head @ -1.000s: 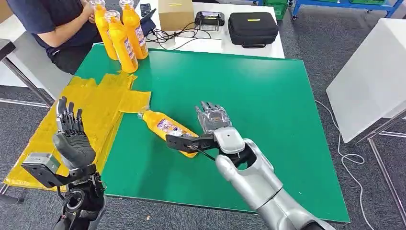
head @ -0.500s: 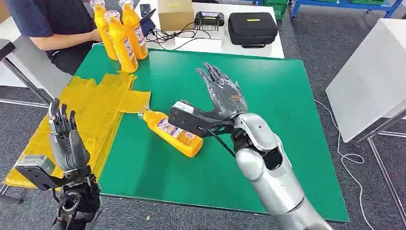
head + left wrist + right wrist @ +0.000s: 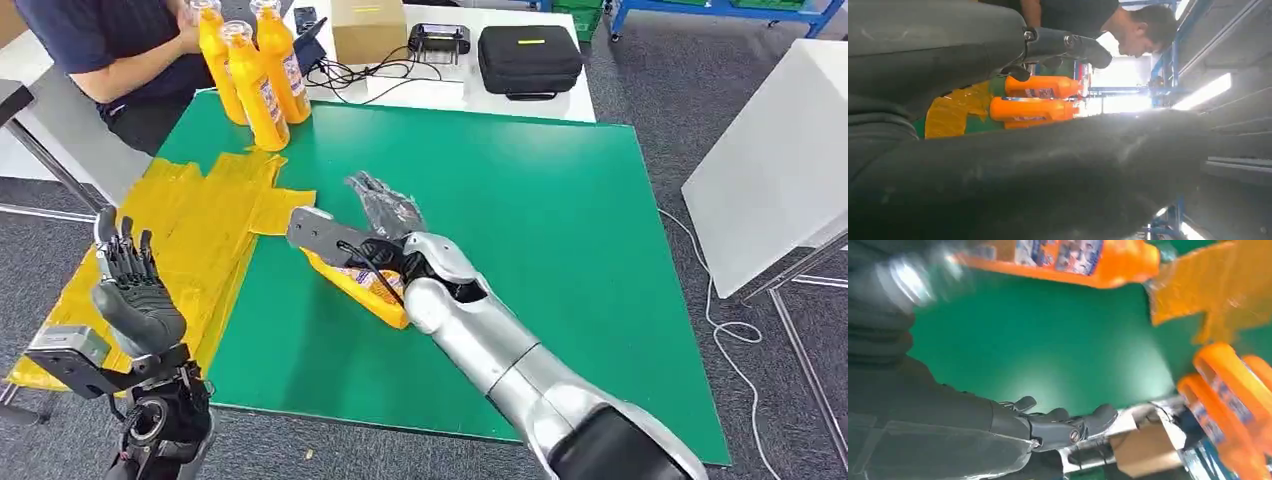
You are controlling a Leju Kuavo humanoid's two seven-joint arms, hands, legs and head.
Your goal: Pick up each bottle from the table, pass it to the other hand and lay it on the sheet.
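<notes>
An orange bottle [image 3: 352,283] lies on its side on the green table [image 3: 520,200], its cap end near the yellow sheet [image 3: 190,230]. My right hand [image 3: 385,210] hovers open just beyond it, fingers stretched out flat and holding nothing; the wrist and forearm cover part of the bottle. In the right wrist view the lying bottle [image 3: 1058,260] is blurred beside the outstretched fingers [image 3: 1058,427]. My left hand [image 3: 130,290] stands upright and open at the table's front left, over the sheet's edge. Three more orange bottles [image 3: 255,75] stand at the back left corner.
A person [image 3: 110,40] in a dark top sits behind the standing bottles, a hand near them. A white table behind holds a cardboard box [image 3: 365,28], cables and a black case [image 3: 528,58]. Another white table [image 3: 780,150] stands to the right.
My right arm has swung left and risen, bringing the open hand from above the table's middle to just beyond the lying bottle. The left hand has barely shifted.
</notes>
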